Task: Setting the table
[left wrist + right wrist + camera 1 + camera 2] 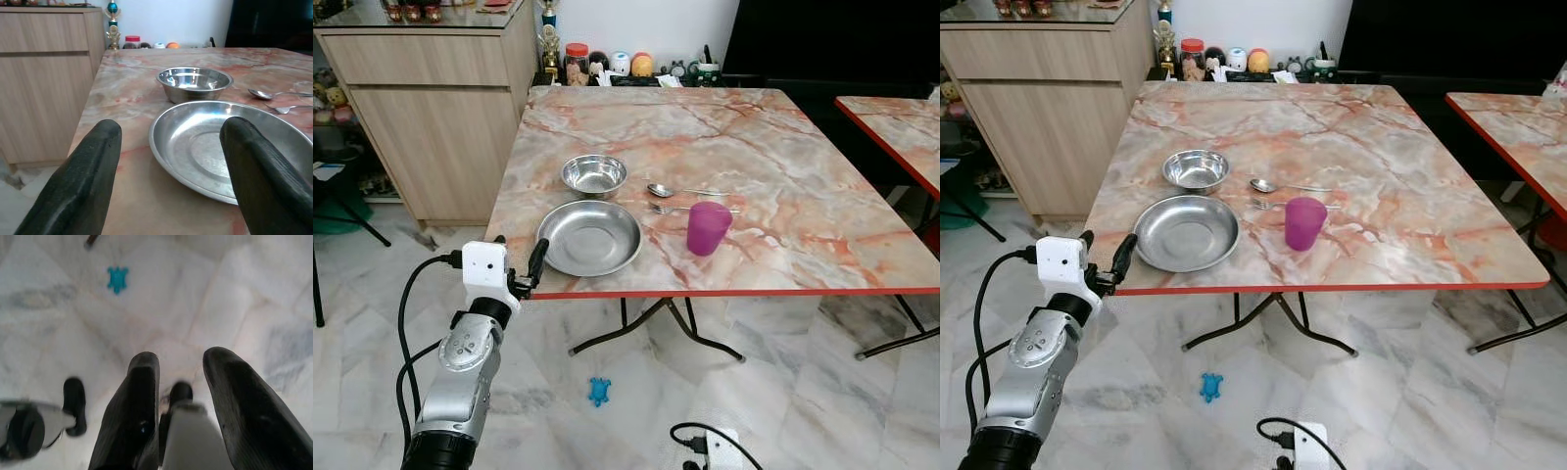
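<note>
The robot's silver left arm [460, 382] reaches up from the near bottom of the head view, and its left hand [521, 266] sits at the table's near left corner, fingers spread apart and gripping nothing. One black finger [537, 262] lies just beside the near left rim of the large steel plate [589, 237], and in the left wrist view the plate [230, 147] lies just ahead of the released fingers [83, 181].

The marble-patterned table [783, 147] with a red edge carries the setting in its near left part. The plate lies close to the near edge. Just behind it, toward the far edge, stands a small steel bowl [593, 175]. To the right of the bowl lie a spoon [675, 190] and, nearer the front edge, a fork [671, 208], both with handles pointing right. A purple cup [708, 228] stands upright just right of the plate, beside the fork.

The right hand [181, 396] hangs over the tiled floor [49, 308], its fingers parted and empty. A small blue turtle toy [598, 391] lies on the floor under the table's near edge.
</note>
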{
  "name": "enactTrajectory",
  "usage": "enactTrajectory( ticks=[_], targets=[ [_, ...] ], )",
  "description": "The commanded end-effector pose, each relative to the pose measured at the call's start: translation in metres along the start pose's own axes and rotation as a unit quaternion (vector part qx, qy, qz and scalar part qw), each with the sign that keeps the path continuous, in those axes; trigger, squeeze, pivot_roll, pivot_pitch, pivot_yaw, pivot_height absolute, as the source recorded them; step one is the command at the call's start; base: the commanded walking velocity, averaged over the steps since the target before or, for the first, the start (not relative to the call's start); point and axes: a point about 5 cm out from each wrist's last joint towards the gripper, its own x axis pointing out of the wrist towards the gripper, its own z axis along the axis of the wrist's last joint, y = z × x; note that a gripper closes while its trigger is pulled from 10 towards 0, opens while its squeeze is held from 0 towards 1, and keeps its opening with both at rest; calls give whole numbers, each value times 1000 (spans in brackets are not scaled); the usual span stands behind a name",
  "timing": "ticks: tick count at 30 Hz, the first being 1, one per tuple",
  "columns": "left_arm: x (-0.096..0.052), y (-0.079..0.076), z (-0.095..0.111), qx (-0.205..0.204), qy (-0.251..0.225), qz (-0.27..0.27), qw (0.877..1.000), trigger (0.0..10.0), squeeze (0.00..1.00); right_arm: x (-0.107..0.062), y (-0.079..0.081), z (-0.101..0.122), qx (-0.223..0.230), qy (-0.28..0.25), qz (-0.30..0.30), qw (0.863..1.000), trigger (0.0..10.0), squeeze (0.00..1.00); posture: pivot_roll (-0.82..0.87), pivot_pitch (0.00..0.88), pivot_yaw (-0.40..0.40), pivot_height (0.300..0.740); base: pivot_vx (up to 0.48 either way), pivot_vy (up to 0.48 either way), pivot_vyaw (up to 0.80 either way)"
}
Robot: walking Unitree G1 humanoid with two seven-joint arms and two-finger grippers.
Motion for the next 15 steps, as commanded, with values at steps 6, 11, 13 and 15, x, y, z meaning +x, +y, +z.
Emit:
enactTrajectory(
  ticks=[6,11,13,15],
  targets=[
    [3,-1,7,-15,-11,-6,1000,10000,0,3,5,14,3,-15,-3,1000,10000,0,149,0,-63,740,0,0,0],
    [3,0,7,-18,-11,-2,1000,10000,0,4,14,16,3,-19,-1,1000,10000,0,146,0,-61,740,0,0,0],
    [3,0,8,-18,-11,-4,1000,10000,0,4,13,16,3,-20,-2,1000,10000,0,147,0,-61,740,0,0,0],
    [3,0,8,-19,-11,-4,1000,10000,0,4,9,16,3,-20,-4,1000,10000,0,146,0,-61,740,0,0,0]
  ],
)
